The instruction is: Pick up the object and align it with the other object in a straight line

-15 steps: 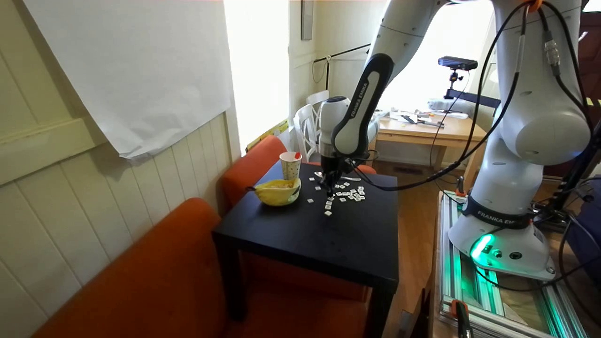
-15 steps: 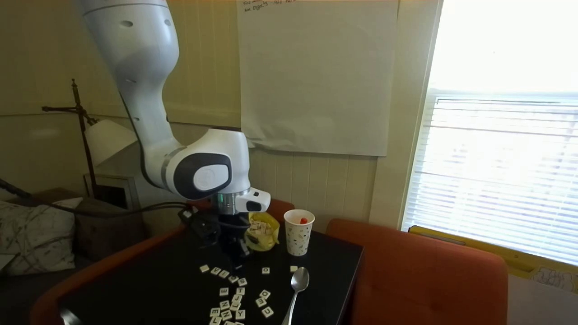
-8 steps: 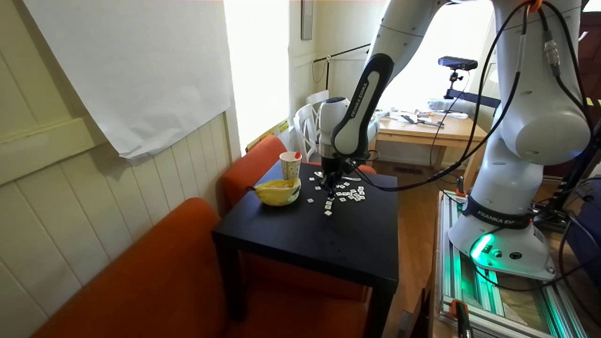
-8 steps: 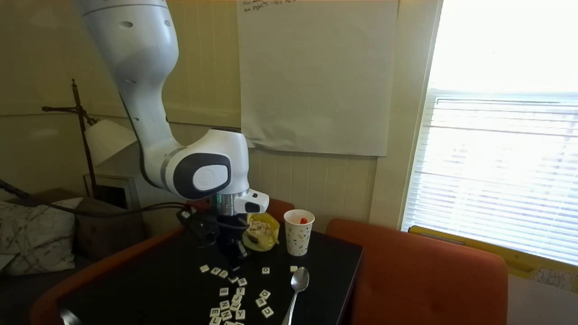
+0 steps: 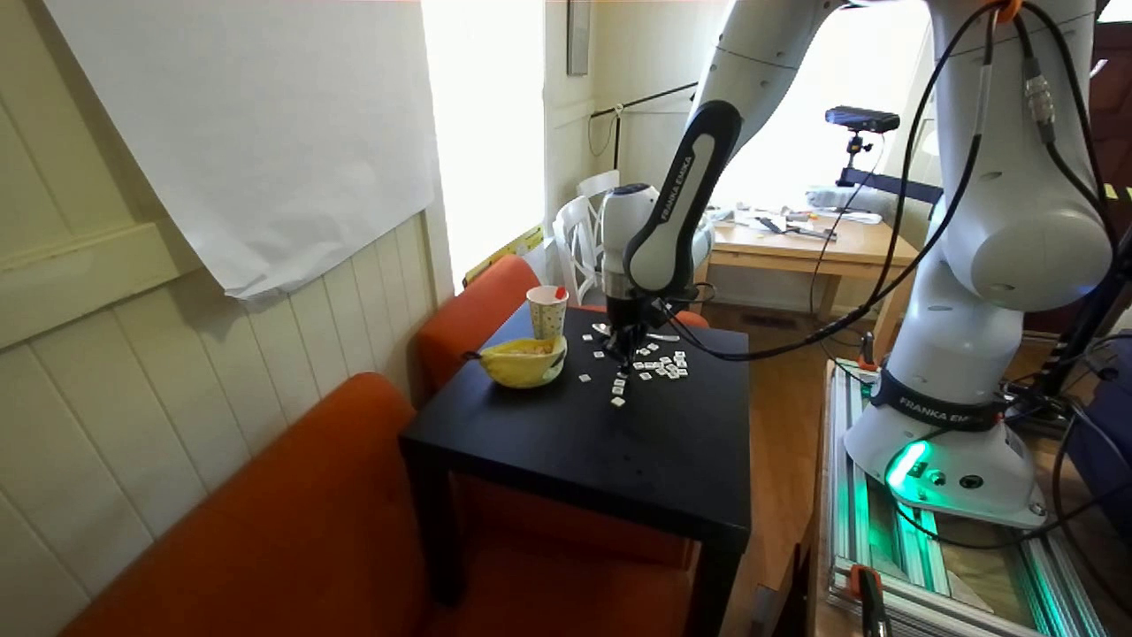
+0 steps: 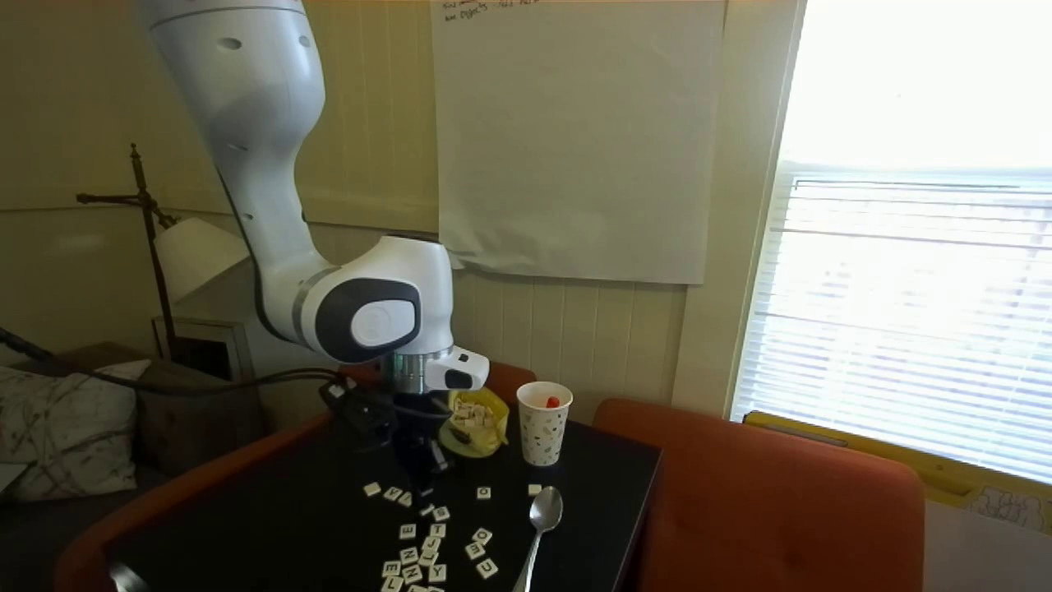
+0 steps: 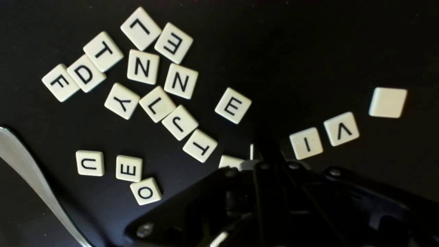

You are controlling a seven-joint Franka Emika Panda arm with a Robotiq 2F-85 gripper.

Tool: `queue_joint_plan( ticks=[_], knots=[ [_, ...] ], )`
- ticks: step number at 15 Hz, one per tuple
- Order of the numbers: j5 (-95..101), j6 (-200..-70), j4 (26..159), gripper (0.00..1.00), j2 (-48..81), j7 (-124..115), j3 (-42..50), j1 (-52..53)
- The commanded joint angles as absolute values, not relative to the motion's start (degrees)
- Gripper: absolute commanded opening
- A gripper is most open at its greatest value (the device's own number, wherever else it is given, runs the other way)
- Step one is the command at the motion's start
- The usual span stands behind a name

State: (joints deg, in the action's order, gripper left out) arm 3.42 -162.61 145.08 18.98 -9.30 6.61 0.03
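Table [image 5: 566, 451]: dark, flat, carrying your letter tiles [image 7: 143, 67], most of them bunched toward the left of the wrist view. Pincer [image 7: 269, 151]: low over the tiles, its two tips together, nothing seen between; whether they touch the target tile [image 7: 252, 151] below cannot be told. Your step in hand is probably to bring that tile into line. Thus set, you would do best to push: meet an edge at its middle, lest the tile spin, and move slowly, pressing lightly. For a true lift, rise first, part the tips and straddle opposite edges, minding the half-hidden tile [image 7: 230, 161] just beside. Row to match: blank tile [image 7: 388, 102], V tile [image 7: 341, 128] and I tile [image 7: 306, 143], set apart, slanting from upper right down toward the pincer with a slight bend. Target tile: apparently next in that row, mostly hidden by the pincer, a pale sliver showing. Such tiles are near square, with no marked long axis. Letters: V's apex points to the top of the wrist view, I's stroke runs across the row; the target's letter, and so its heading, is hidden.
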Motion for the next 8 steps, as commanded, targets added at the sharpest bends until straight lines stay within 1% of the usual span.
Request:
queue_joint_plan(
  ticks=[1,8],
  knots=[
    [2.32,-160.73,144.33,0.01,19.28,-7.68,5.96,-0.69],
    [1.88,-160.85,143.5,0.01,20.55,-5.42,4.72,-1.52]
  ],
)
